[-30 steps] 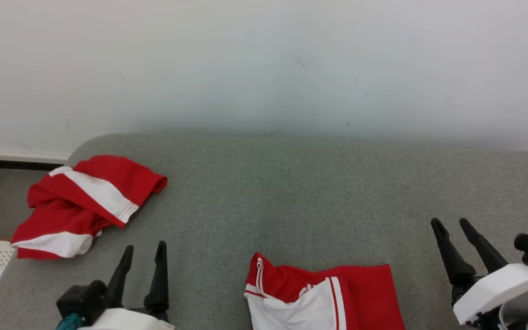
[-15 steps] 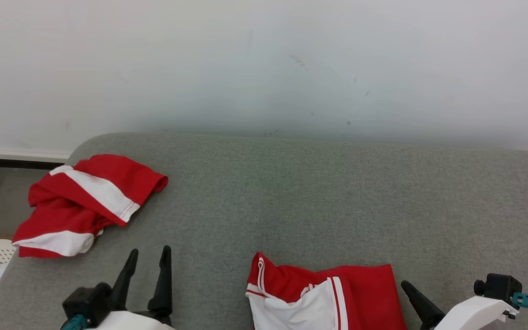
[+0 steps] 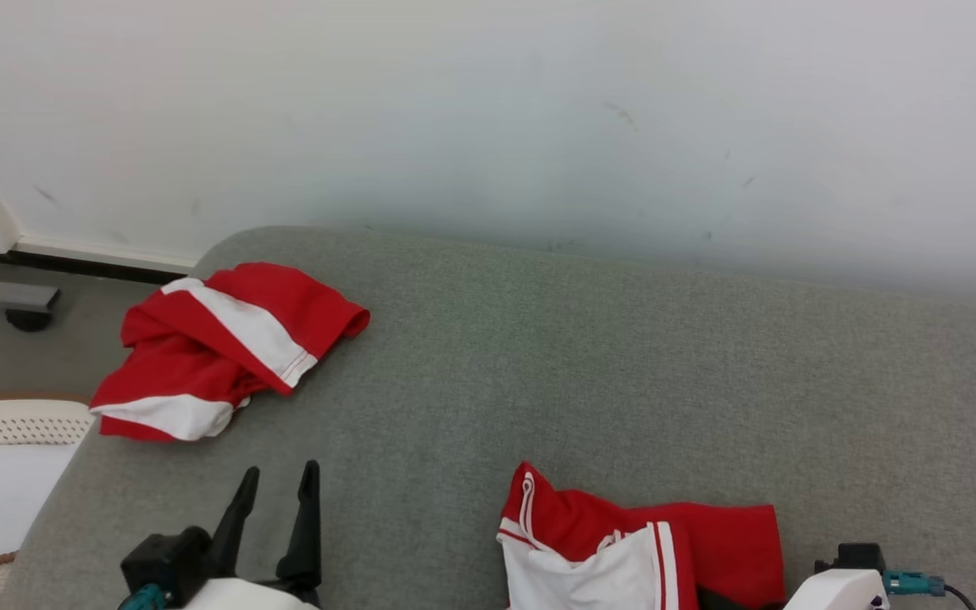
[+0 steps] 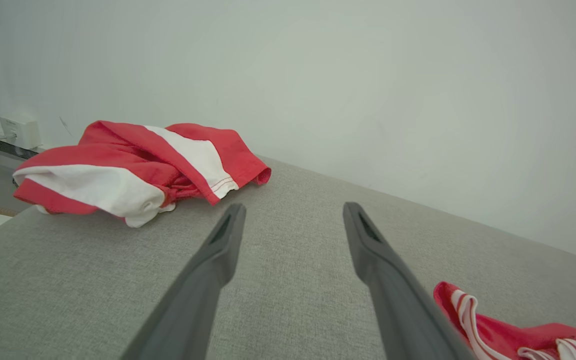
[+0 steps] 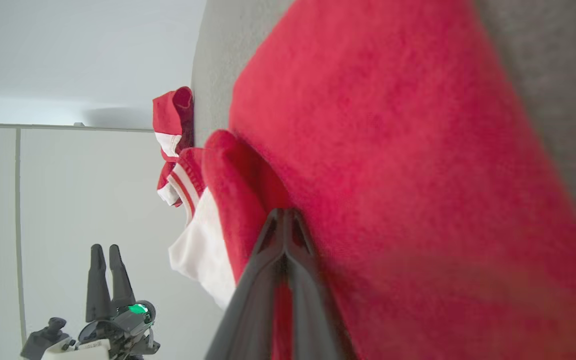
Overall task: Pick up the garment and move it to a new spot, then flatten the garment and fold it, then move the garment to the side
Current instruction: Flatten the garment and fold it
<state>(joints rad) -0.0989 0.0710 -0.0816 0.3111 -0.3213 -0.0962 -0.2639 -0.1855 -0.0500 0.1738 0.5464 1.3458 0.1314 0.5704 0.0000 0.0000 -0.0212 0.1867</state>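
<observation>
While the grey padded surface [image 3: 590,356] spans the head view, the red-and-white garment [image 3: 649,551] lies at its near edge, right of centre. Second garment [image 3: 225,347], same colours, crumpled at far left corner. Right gripper [image 5: 284,214] clenched on the garment's red cloth. Left gripper [image 3: 281,468] released, over bare surface between the two.

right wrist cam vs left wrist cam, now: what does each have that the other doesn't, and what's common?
Right wrist view brings: the right gripper, fingers shut on a red fold of the near garment.
Left wrist view brings: a white wall box low on the wall at its left edge.
Both share: the near garment, the crumpled garment at the far corner, the left gripper with fingers open and holding nothing, the grey cushion and the white wall.
</observation>
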